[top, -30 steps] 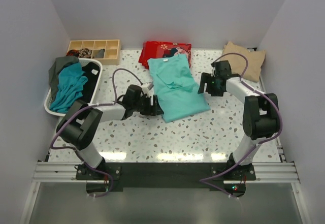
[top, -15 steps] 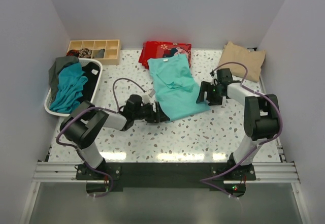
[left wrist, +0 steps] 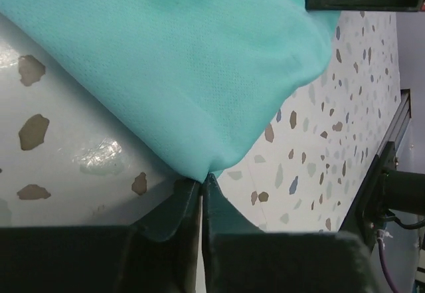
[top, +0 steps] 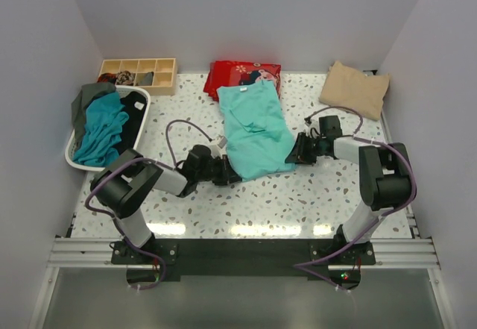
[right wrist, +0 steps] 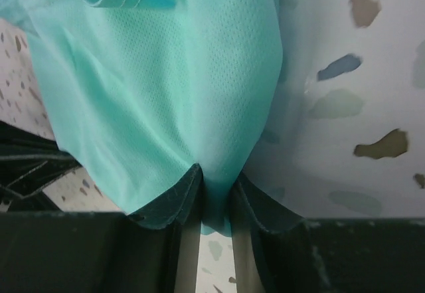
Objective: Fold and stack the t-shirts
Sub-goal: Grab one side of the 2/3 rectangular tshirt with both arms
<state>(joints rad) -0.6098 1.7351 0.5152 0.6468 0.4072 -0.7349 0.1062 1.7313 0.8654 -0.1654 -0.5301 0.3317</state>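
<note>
Both pairs of jaws are clenched on the mint tee [top: 257, 131]. The left gripper [top: 232, 174] pinches its near-left corner, the right gripper [top: 296, 154] its near-right.

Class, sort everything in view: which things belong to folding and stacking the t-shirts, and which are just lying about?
Job: turquoise t-shirt, pinched by left tool and right tool; heaped t-shirts in the white basket.
Lying about: wooden compartment tray; red patterned item; beige cushion.
</note>
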